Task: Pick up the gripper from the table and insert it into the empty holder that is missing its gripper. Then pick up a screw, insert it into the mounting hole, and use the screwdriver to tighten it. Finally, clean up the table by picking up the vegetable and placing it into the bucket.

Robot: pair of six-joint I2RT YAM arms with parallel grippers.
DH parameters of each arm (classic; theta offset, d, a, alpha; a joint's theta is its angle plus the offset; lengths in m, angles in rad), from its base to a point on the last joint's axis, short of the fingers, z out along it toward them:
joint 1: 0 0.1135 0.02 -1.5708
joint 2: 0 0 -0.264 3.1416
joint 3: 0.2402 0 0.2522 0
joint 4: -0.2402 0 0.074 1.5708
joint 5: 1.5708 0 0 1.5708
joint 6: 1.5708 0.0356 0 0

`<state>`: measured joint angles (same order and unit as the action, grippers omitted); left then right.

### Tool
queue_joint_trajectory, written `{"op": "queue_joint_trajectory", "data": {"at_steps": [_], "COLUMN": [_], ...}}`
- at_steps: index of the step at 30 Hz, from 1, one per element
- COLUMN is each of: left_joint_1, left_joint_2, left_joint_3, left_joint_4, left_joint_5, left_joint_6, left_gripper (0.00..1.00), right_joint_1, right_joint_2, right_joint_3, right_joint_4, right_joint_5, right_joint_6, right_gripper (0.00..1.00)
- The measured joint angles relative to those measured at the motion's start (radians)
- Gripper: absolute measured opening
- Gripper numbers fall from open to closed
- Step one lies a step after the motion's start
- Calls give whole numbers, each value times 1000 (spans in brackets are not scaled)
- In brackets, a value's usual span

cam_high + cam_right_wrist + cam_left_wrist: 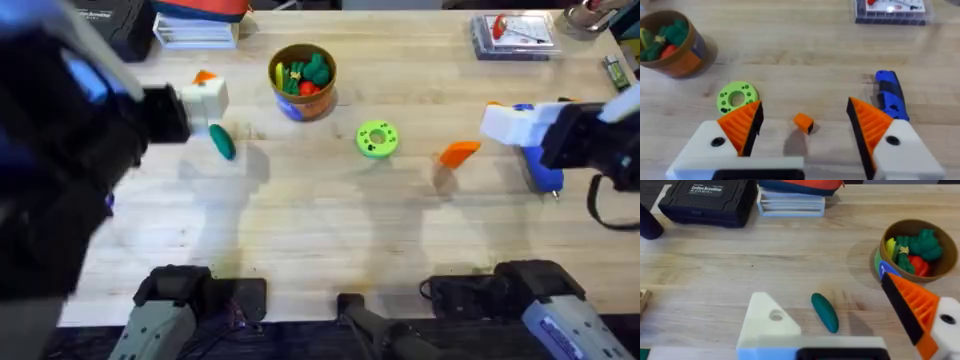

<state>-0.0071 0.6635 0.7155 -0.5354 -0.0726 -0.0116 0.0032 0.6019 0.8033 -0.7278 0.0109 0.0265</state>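
Reading black case [707, 200] label | white text, "Cordless Screwdriver"

**Mostly plastic bits on a pale wood table**

The table [320, 240] is light wood with visible grain and a matt, dull sheen. The loose orange block [803, 122] looks like matt plastic. The right gripper [805, 125] has ribbed orange pads [742, 125] on smooth white plastic mounts. The vegetable [825, 312] is smooth, slightly glossy dark-green plastic. The screwdriver [890, 95] is glossy blue plastic. The green disc [377, 139] looks matt.
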Motion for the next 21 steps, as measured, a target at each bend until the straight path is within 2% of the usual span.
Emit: {"op": "queue_joint_trajectory", "data": {"at_steps": [4, 9, 13, 18, 21], "left_joint_1": [0, 0, 0, 0, 0], "left_joint_2": [90, 158, 237, 403, 493], "left_joint_3": [40, 40, 40, 40, 40], "left_joint_4": [0, -11, -11, -14, -42], "left_joint_5": [0, 0, 0, 1, 1], "left_joint_6": [0, -8, -103, -243, -289], "left_gripper": [963, 963, 963, 951, 783], "right_joint_1": [0, 0, 0, 0, 0], "right_joint_2": [68, 86, 86, 86, 86], "right_joint_3": [15, 15, 15, 15, 15], "right_joint_4": [-19, -24, -24, -23, -24], "right_joint_5": [-16, -57, -68, -72, -73], "right_joint_6": [0, 0, 0, 0, 0], "right_gripper": [994, 994, 992, 994, 994]}}
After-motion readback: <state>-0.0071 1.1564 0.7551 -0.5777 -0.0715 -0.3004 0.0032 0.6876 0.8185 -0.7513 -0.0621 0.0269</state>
